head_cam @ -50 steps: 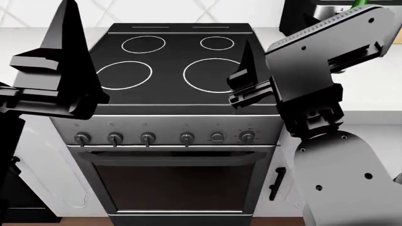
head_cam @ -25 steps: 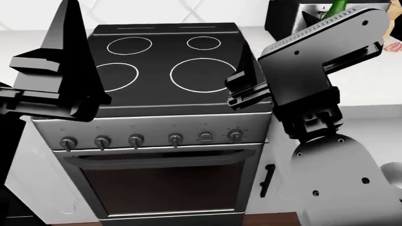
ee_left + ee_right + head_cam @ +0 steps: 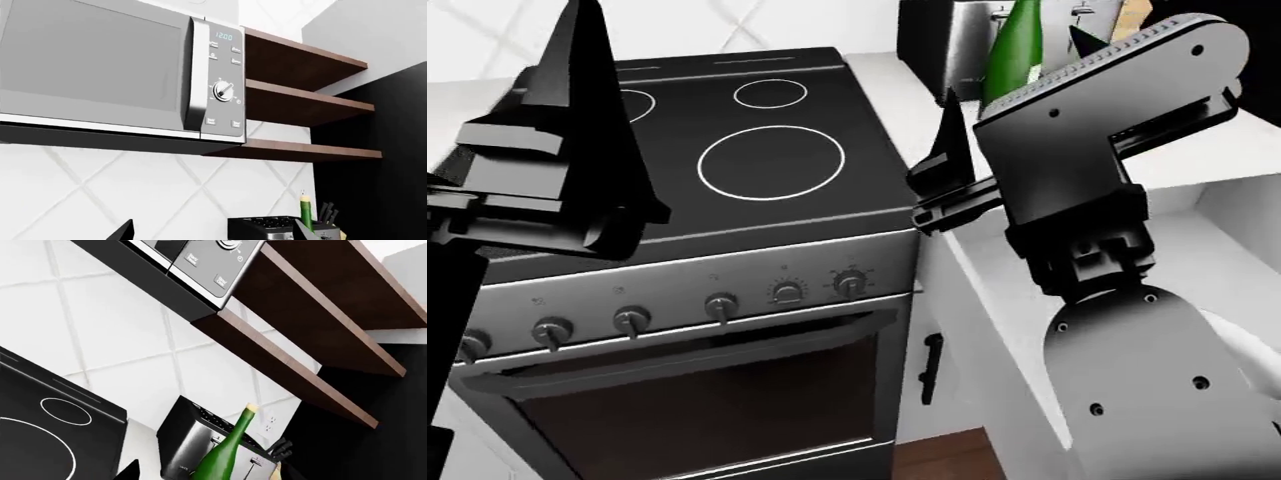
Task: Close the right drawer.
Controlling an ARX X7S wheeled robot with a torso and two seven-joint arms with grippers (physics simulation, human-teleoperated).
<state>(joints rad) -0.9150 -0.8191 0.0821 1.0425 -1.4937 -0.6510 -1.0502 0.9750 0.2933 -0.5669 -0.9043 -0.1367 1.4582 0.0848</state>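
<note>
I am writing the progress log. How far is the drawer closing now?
Nothing looks done: the right drawer still stands open beside the stove. The left gripper and right gripper hang raised over the stove, holding nothing. Left to do: reach the drawer and push it shut.

Kitchen count: one of most things, several knobs, rings and shelves.

The head view shows one stove (image 3: 694,300) with three white burner rings (image 3: 770,162) in sight, six knobs (image 3: 721,305) along its front panel, and one oven door (image 3: 681,400) below them. Beside it hangs one short black handle (image 3: 933,368) on a white cabinet front. One green bottle (image 3: 223,452) stands in front of one toaster (image 3: 193,440), with one knife block (image 3: 323,227) nearby. Overhead are one microwave (image 3: 113,70), bearing one dial (image 3: 223,91), and three brown wooden shelves (image 3: 300,102). Two robot arms are in sight, one left gripper (image 3: 561,180) and one right gripper (image 3: 950,175).
</note>
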